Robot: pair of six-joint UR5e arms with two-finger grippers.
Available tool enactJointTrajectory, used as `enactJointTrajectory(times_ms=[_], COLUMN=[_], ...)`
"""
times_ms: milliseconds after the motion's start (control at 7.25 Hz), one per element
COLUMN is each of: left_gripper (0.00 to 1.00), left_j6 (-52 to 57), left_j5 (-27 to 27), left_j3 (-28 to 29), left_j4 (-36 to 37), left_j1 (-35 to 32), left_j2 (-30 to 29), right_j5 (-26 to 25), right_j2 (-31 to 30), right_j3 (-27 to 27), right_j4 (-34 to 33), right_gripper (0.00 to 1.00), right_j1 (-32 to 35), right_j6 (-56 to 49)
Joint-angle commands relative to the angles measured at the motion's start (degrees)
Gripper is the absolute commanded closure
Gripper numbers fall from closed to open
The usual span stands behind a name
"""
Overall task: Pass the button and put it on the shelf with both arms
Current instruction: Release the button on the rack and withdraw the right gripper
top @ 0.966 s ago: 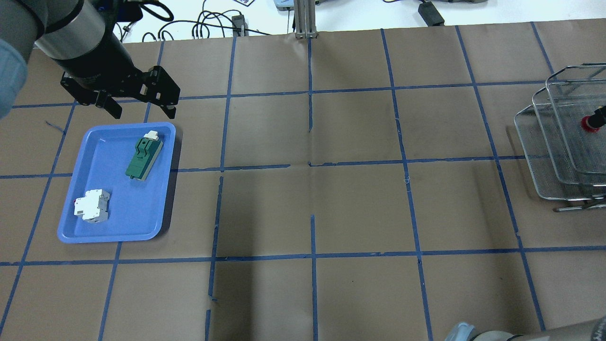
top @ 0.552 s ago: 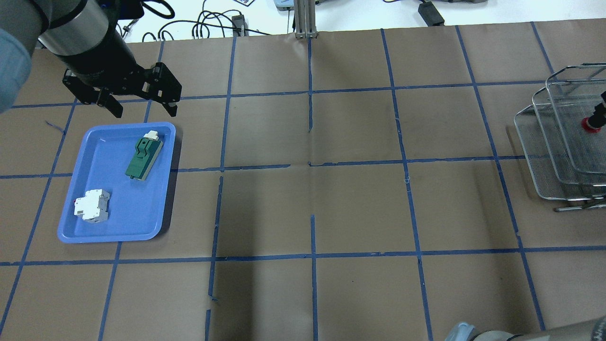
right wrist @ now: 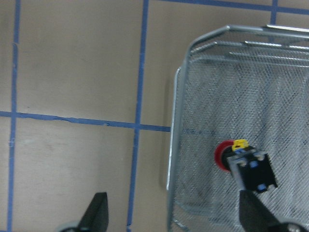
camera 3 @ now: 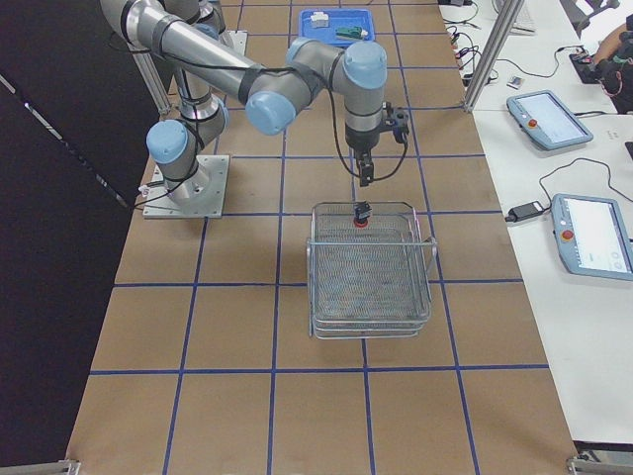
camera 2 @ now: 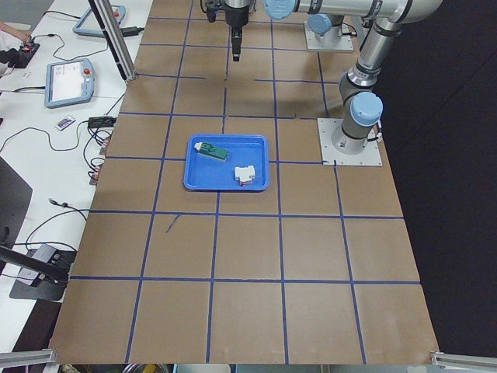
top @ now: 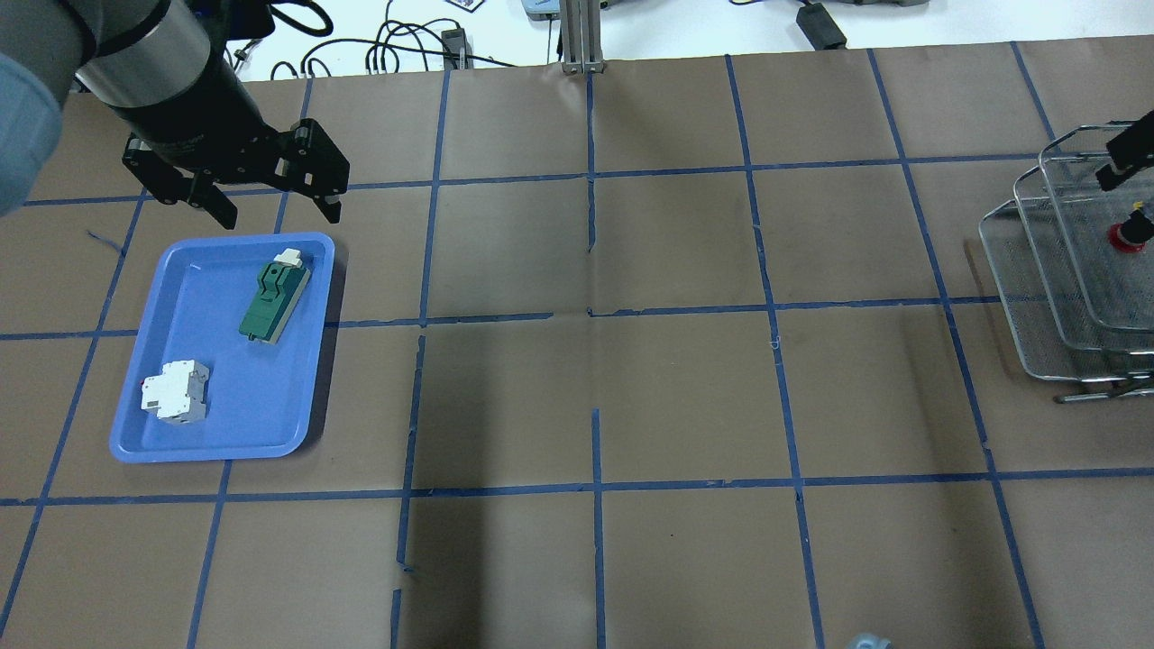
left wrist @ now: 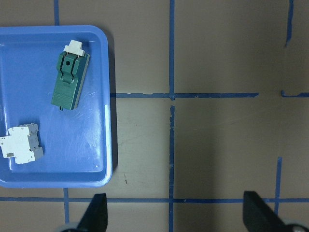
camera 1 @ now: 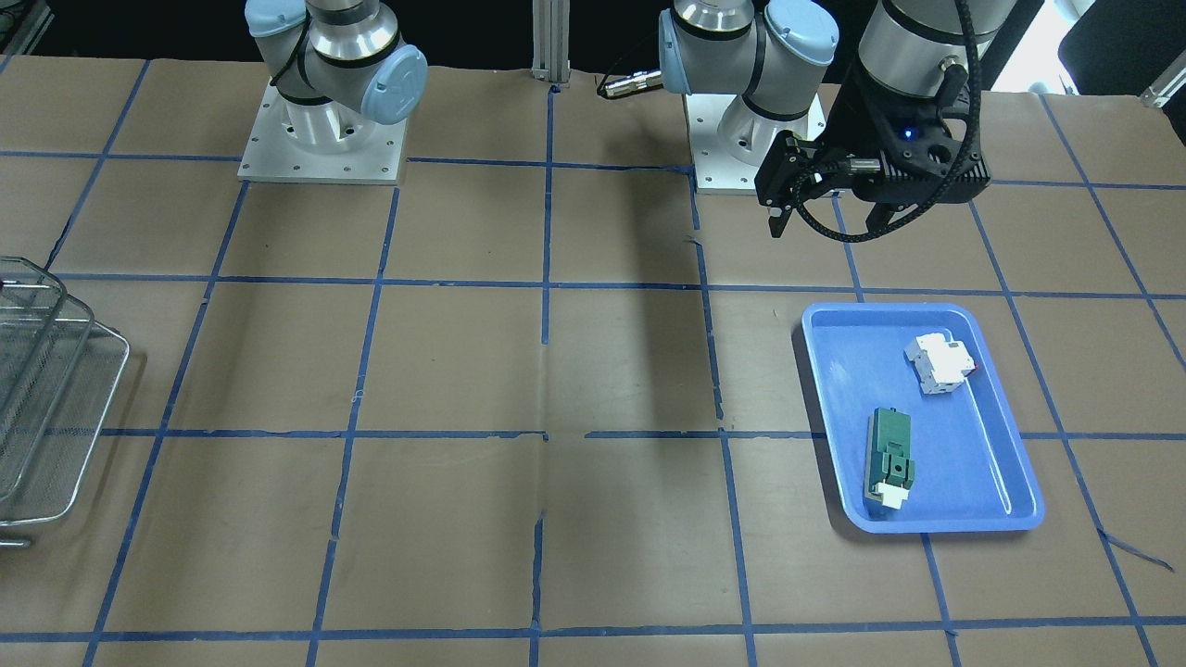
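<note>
Gridded table [top: 685,397], button [top: 1125,236] on shelf [top: 1028,315], right pincer [right wrist: 174,210] spread above

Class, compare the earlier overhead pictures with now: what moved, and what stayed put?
The right gripper has let go of the button and lifted away, open. The button stays on the shelf. The left gripper, open, barely shifted near the blue tray, whose white breaker and green module lie unmoved.

Blue tray [top: 225,424] on taped brown table [top: 685,397] w/ green module [top: 273,302] & white breaker [top: 173,390] apart inside.
</note>
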Motion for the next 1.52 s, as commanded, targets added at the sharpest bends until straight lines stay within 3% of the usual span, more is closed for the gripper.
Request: enactJointTrajectory(times_ms=[0,276,552,1379], left_gripper=[0.0,0.0,0.0,0.0], left_j6=[-0.05,-0.05,0.04,0.04], left_j5=[0.17,0.18,0.09,0.18], left_j3=[0.01,-0.17,-0.08,-0.87], left_j4=[0.04,0.05,0.4,0.48], left_j1=[-0.06,-0.06,-0.06,-0.06], left_j2=[0.01,0.09,0.01,0.71], right_j5=[-0.48,-4.51,-4.62,-4.53], right_j2=[-4.08,-2.17,2.75,3.29], right_j3=[-0.18,-4.63,-11.06,-11.34], right_j4=[1.15,5.06,8.69,8.53], right_gripper=[0.03,0.04,0.04,0.0], right_j1=[13.45,25.24,30.46,32.15], right_j6=[17.34,28.9,37.87,39.84])
